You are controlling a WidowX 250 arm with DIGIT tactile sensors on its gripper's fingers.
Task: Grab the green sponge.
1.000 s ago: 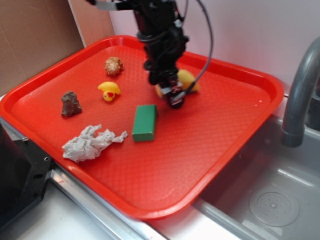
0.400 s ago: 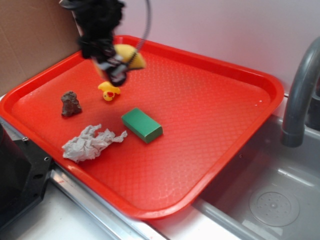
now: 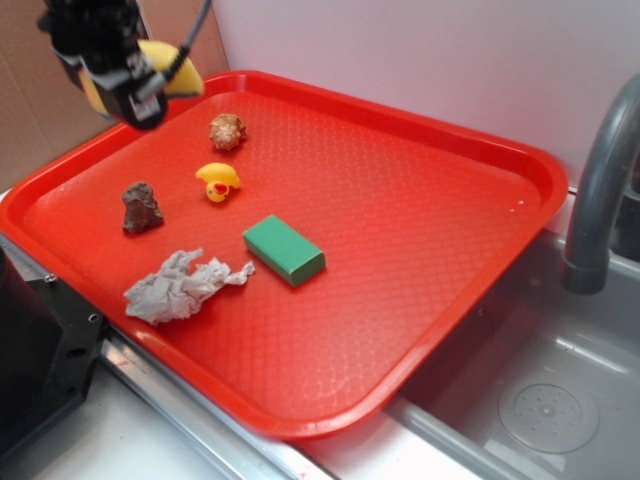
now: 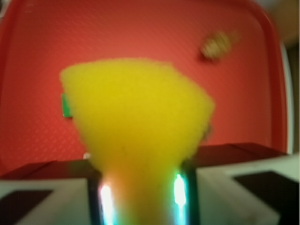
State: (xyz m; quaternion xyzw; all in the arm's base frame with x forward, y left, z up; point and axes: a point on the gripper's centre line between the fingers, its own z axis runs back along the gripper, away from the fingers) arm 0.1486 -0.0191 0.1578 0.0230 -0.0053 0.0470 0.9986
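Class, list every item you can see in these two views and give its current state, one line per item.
Black tool: shut on the yellow wedge-shaped foam sponge, raised over the tray's far left corner.
Yellow wedge-shaped foam sponge: held, off the tray.
Green rectangular sponge: lying flat, ungrasped.
Crumpled grey paper: lying loose.
Small yellow rubber duck: resting on the tray.
Brown rock: resting on the tray.
Tan shell: resting on the tray.
Red plastic tray: level.
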